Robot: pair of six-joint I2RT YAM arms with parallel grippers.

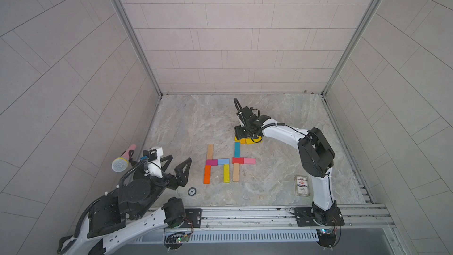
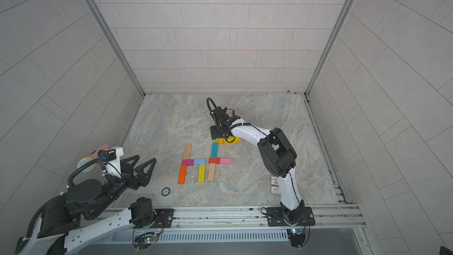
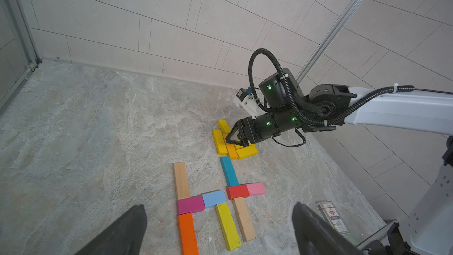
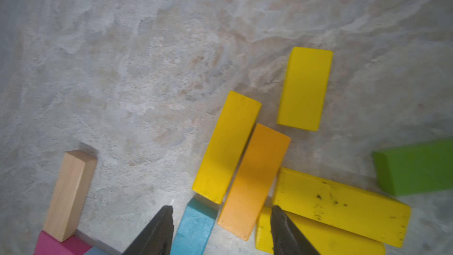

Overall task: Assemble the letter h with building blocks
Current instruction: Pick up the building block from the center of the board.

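Note:
Flat on the marble floor, plain wood (image 1: 210, 151), magenta (image 1: 211, 162), light blue (image 1: 223, 161), orange (image 1: 207, 174) and yellow (image 1: 226, 173) building blocks lie joined in an h shape. Beside them teal (image 1: 236, 149), red (image 1: 238, 160), pink (image 1: 249, 160) and wood (image 1: 236, 172) blocks form an unfinished h. My right gripper (image 4: 221, 213) hangs low over a loose pile of yellow and orange blocks (image 3: 232, 144). Its jaws stand part way apart over the orange block's end (image 4: 253, 180), gripping nothing. A green block (image 4: 416, 166) lies beyond the pile. My left gripper (image 1: 180, 157) stands wide open and empty, left of the h.
A printed card box (image 1: 301, 185) lies at the front right beside the right arm. A round chip (image 1: 192, 191) sits near the left gripper, and a microphone (image 1: 123, 159) leans at the left wall. The metal rail (image 1: 245, 213) runs along the front edge.

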